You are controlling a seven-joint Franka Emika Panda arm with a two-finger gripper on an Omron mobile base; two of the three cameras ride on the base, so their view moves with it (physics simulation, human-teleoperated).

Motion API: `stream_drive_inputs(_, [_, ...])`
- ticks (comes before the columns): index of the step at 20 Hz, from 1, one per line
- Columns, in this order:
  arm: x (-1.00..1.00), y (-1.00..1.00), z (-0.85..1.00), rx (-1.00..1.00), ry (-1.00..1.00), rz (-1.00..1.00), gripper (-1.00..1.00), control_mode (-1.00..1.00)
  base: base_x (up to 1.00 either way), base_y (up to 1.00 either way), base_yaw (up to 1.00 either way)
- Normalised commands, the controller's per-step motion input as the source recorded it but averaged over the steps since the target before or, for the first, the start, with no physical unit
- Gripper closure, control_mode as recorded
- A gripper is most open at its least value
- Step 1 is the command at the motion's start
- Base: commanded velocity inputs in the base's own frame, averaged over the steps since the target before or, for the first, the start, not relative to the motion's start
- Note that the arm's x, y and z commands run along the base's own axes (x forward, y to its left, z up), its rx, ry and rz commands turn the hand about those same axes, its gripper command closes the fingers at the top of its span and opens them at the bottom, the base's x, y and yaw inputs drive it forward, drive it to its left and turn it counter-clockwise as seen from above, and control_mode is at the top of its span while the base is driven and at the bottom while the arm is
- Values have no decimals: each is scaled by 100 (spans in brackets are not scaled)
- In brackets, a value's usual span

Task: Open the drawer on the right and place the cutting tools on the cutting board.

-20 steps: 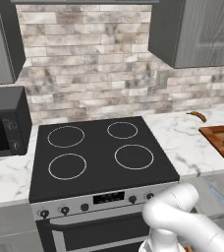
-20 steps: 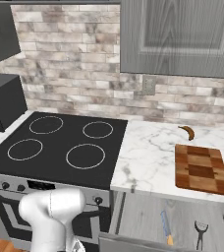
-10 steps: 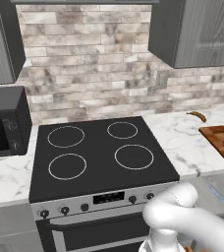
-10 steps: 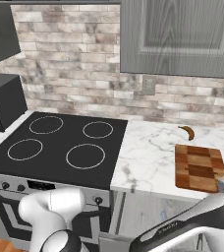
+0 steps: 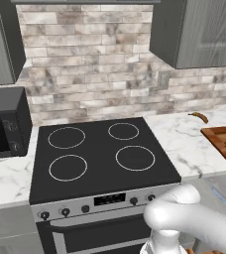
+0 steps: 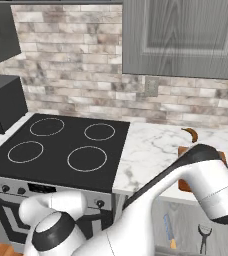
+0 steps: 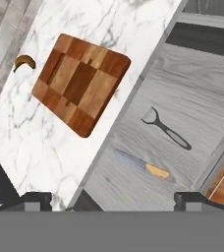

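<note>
Over the open drawer (image 7: 182, 113) my arm had swung across within the second, gripper (image 7: 113, 199) spread and empty; the knife (image 7: 143, 166) lay inside, cutting board (image 7: 81, 83) on the counter alongside — pickup came next.

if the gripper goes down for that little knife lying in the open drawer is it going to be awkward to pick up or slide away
The knife lies flat on the drawer floor, so the fingers would probably get little edge to catch. It looks slim and rigid, likely light. A sideways nudge may skid it across the smooth grey floor rather than roll it. The orange-tan handle seems thicker, so it is likely the better place to pinch.
</note>
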Motion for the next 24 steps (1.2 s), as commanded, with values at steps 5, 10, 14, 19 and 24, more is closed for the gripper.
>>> stream_drive_inputs(5, [16, 6, -6, -11, 19, 0, -100, -100, 0, 0, 0])
stream_drive_inputs(10, [15, 1, -18, -7, 23, 4, -100, -100, 0, 0, 0])
stream_drive_inputs(14, [8, 0, -17, -3, 16, 7, -100, -100, 0, 0, 0])
stream_drive_inputs(19, [3, 0, -6, -3, 6, 4, -100, -100, 0, 0, 0])
stream_drive_inputs(24, [5, 0, -14, -5, 7, 3, -100, -100, 0, 0, 0])
